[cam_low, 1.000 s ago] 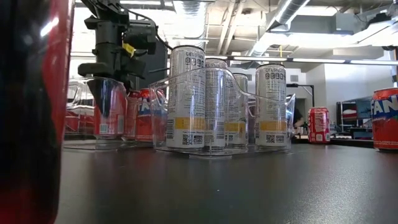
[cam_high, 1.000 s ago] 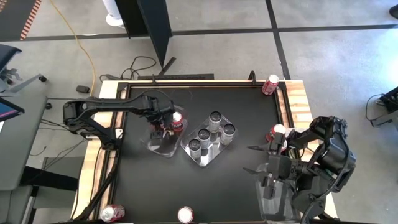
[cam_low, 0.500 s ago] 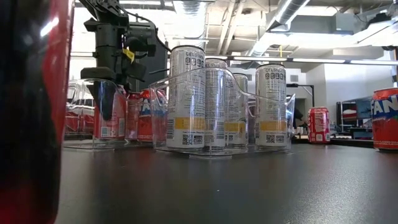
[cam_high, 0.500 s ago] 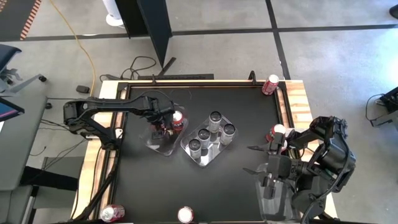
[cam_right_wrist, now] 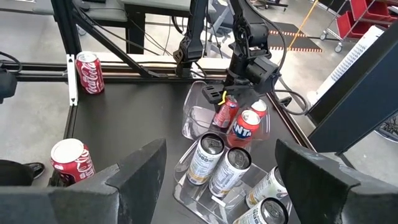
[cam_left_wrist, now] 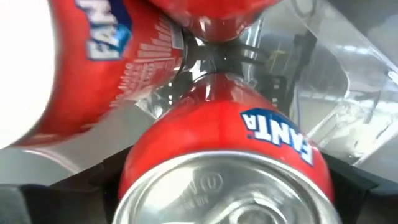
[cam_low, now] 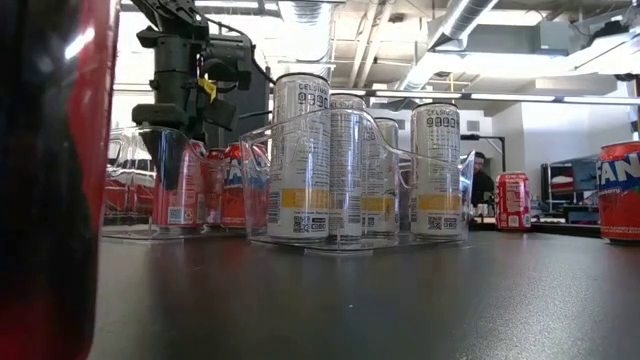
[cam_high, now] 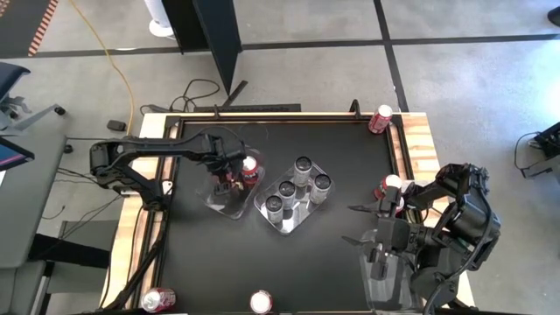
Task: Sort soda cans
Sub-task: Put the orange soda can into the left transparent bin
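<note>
My left gripper [cam_high: 229,179] points down into a clear tray [cam_high: 229,208] at the table's left. It is open, with its fingers on either side of an upright red soda can [cam_left_wrist: 217,143]. A second red can [cam_high: 250,170] stands beside it in the same tray. Several silver-grey cans [cam_high: 287,188] stand upright in a second clear tray [cam_high: 289,229] just to the right. My right gripper [cam_right_wrist: 221,186] hangs open and raised over the table's right side [cam_high: 359,223], with nothing between its fingers. My left gripper comes at the red can from above, one finger [cam_low: 165,165] down each side of its upper body. The can stands upright on the tray's floor. I cannot tell whether the fingers touch it.
Loose red cans stand at the far right corner [cam_high: 381,118], by the right edge [cam_high: 391,185], at the near left corner [cam_high: 157,300] and at the near edge [cam_high: 261,302]. Bare black tabletop lies between the trays and the right arm.
My left gripper has stayed over the tray and rolled a little about its downward line. In the low view its finger now hides less of the red can, which stays where it was.
</note>
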`<action>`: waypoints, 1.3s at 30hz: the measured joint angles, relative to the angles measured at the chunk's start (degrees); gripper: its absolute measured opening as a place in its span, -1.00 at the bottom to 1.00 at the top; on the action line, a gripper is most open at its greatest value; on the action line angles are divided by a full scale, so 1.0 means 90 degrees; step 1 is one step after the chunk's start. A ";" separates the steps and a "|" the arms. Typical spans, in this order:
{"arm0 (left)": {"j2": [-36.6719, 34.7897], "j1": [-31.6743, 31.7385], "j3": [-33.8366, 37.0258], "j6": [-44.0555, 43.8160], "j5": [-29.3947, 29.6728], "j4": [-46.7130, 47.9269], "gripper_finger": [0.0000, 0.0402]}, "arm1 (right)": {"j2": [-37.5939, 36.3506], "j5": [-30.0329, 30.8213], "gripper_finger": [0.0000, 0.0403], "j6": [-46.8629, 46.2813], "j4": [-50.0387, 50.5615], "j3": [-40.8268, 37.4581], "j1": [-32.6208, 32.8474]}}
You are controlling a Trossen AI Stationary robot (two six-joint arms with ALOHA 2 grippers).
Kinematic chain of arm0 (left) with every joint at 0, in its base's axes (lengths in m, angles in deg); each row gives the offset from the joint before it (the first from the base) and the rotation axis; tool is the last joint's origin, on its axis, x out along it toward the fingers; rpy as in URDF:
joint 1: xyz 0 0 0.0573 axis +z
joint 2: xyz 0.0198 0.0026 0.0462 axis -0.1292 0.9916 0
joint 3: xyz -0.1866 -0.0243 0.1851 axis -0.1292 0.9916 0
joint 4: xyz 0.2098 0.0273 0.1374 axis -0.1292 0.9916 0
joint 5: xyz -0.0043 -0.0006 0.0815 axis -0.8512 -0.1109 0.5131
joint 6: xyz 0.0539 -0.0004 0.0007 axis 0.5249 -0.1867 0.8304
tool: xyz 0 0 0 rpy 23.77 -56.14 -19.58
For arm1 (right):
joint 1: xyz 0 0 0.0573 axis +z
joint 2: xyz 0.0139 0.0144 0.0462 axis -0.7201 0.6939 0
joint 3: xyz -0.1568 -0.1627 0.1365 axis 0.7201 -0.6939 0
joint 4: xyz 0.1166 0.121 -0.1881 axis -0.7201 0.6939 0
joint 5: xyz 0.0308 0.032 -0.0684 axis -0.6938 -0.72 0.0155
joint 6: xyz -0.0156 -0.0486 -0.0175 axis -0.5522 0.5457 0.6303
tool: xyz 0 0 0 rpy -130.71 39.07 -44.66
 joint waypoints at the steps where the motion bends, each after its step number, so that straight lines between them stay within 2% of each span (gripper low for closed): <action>1: 0.0000 0.0000 -0.0058 0.0002 0.0001 0.0070 0.69 | 0.0000 0.0000 0.57 0.0000 0.0002 0.0000 0.0000; 16: -0.0018 -0.0133 -0.0905 -0.0250 0.0198 0.1337 0.72 | 0.0000 -0.0006 0.57 0.0000 0.0003 0.0000 0.0000; 20: -0.0340 -0.0268 -0.1004 -0.0478 0.0263 0.1307 0.72 | 0.0000 -0.0019 0.57 0.0004 0.0004 0.0000 0.0000; 25: -0.1180 -0.0516 -0.1004 -0.0969 0.0556 0.1163 0.72 | 0.0000 -0.0019 0.57 0.0007 0.0004 0.0000 0.0000; 30: -0.2393 -0.1110 -0.1004 -0.1819 0.1102 0.0644 0.72 | 0.0002 -0.0037 0.57 0.0010 0.0004 0.0000 -0.0074; 34: -0.3246 -0.1945 -0.0972 -0.2304 0.1915 -0.0256 0.72 | 0.0002 -0.0238 0.57 0.0066 0.0004 0.0000 -0.0309; 39: -0.3864 -0.3199 -0.0418 -0.1975 0.2730 -0.2029 0.72 | 0.0002 -0.0728 0.57 0.0130 0.0005 0.0000 -0.0905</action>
